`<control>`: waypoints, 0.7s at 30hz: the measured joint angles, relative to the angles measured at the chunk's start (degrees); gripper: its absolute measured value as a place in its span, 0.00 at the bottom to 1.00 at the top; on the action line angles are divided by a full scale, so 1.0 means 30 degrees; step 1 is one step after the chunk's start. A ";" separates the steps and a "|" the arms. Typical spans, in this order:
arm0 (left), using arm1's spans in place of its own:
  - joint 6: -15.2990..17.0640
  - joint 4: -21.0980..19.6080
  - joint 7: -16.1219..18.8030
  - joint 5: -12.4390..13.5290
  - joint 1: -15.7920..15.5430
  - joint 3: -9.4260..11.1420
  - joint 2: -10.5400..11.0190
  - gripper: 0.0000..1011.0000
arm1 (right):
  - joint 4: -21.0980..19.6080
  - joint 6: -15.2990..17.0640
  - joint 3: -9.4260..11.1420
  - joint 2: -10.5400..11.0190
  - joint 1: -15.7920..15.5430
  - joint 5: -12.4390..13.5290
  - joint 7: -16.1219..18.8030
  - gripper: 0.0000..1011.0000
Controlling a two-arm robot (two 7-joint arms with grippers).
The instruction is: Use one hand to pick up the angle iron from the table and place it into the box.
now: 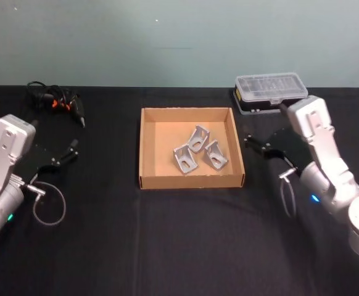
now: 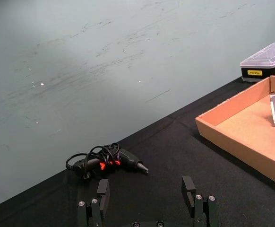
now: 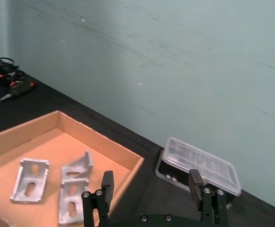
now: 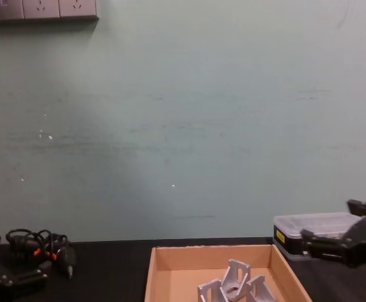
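Note:
The tan cardboard box (image 1: pixel 161 148) sits mid-table on the black table (image 1: pixel 167 240). Three silver angle irons lie inside it: one (image 1: pixel 198 139) at the back, one (image 1: pixel 185 159) front left, one (image 1: pixel 216 155) front right. The right wrist view shows them too, with the nearest angle iron (image 3: pixel 71 201) just inside the box wall (image 3: pixel 104 137). My left gripper (image 1: pixel 68 153) hovers open and empty left of the box; its fingers (image 2: pixel 103 191) stand wide apart. My right gripper (image 1: pixel 255 145) hangs open and empty just right of the box, and its fingers (image 3: pixel 195 180) hold nothing.
A clear-lidded black plastic case (image 1: pixel 271 92) stands at the back right, behind my right arm. A black tool with a coiled cable (image 1: pixel 59 102) lies at the back left. A loose cable loop (image 1: pixel 49 209) hangs by my left arm.

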 joint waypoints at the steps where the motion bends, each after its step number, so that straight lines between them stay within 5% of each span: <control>1: 0.0000 0.0000 0.0000 0.0000 0.0000 0.0001 0.0000 0.99 | -0.0018 -0.0097 0.0107 0.0001 -0.0107 0.0004 -0.0042 0.99; 9: 0.0000 0.0000 0.0000 0.0000 -0.0001 0.0001 0.0000 0.99 | -0.0043 -0.0812 0.0789 -0.0041 -0.0714 -0.0110 -0.0238 0.99; 21: 0.0000 0.0000 0.0000 0.0000 -0.0001 0.0000 0.0000 0.99 | -0.0046 -0.0763 0.0712 -0.0033 -0.0672 -0.0103 -0.0239 0.99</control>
